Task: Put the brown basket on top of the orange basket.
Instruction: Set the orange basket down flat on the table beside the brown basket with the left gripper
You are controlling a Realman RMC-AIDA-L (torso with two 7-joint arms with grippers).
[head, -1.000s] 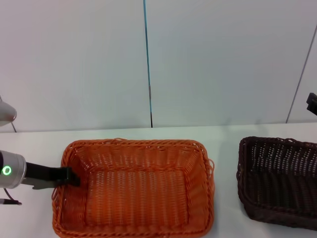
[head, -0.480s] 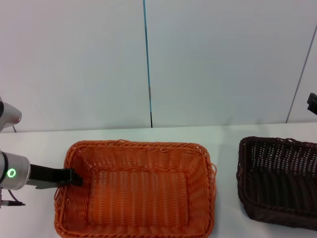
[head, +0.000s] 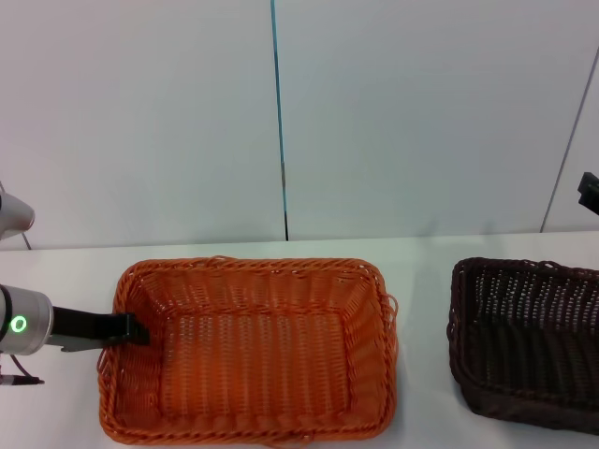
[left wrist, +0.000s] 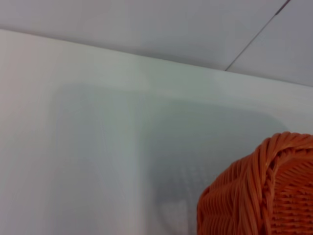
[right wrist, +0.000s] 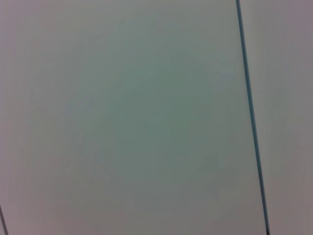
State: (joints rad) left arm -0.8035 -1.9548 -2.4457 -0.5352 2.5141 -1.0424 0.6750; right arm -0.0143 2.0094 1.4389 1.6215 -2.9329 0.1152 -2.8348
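**A:** Where is the left gripper (head: 134, 329)?

**B:** In the head view it reaches in from the robot's left, its dark fingertips at the left end wall of the orange basket (head: 253, 351), over the braided rim and touching the weave. One finger lies inside the wall; the other I cannot make out, but the fingers are clamped on the rim.

**A:** And behind the tips?

**B:** A flat black finger runs back to a silver wrist with a green ring light lit on it.

**A:** What lies out from the gripper?

**B:** The orange basket spreads away from the fingertips toward the robot's right, sitting flat on the white table (head: 426, 281). Its left wrist view shows only one rounded corner of that basket (left wrist: 266, 191) against the table (left wrist: 98, 137).

**A:** The brown basket?

**B:** The brown basket (head: 529, 337) sits beyond the far end of the orange one, well apart from the gripper, with a strip of bare table between the two baskets. It is upright, partly cut by the picture's edge.

**A:** The right gripper?

**B:** Only a small dark piece shows at the head view's right edge, above the brown basket; I cannot identify it. The right wrist view shows just a pale wall panel (right wrist: 127, 117) with a dark seam.
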